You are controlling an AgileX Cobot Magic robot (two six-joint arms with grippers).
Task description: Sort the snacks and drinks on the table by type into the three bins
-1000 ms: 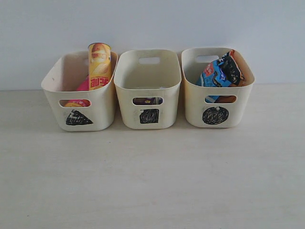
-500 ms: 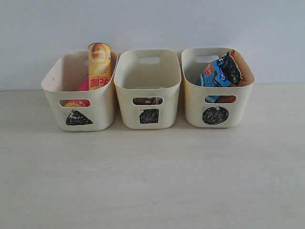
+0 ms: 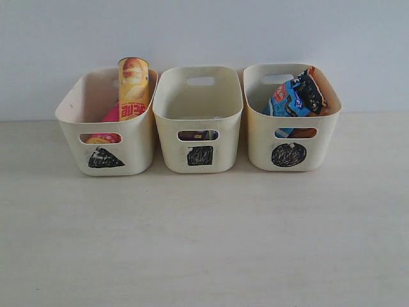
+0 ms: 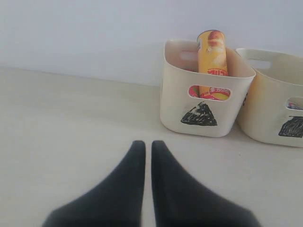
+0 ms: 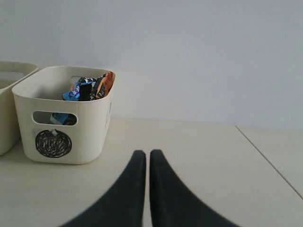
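Three cream bins stand in a row at the back of the table (image 3: 204, 243). The triangle bin (image 3: 105, 157) holds an upright yellow chip tube (image 3: 133, 88) and a pink tube (image 3: 111, 116) lying low. Through the square bin's (image 3: 199, 155) slot a small purple box (image 3: 197, 135) shows; the drink carton is hidden. In the circle bin (image 3: 289, 155) lean the blue bag (image 3: 291, 99) and the orange-black bag (image 3: 313, 93). My left gripper (image 4: 148, 145) is shut and empty, well short of the triangle bin (image 4: 199, 116). My right gripper (image 5: 147, 154) is shut and empty well short of the circle bin (image 5: 53, 142).
A plain pale wall runs behind the bins. The table's edge or seam (image 5: 270, 163) passes to one side of the right gripper. Neither arm shows in the exterior view.
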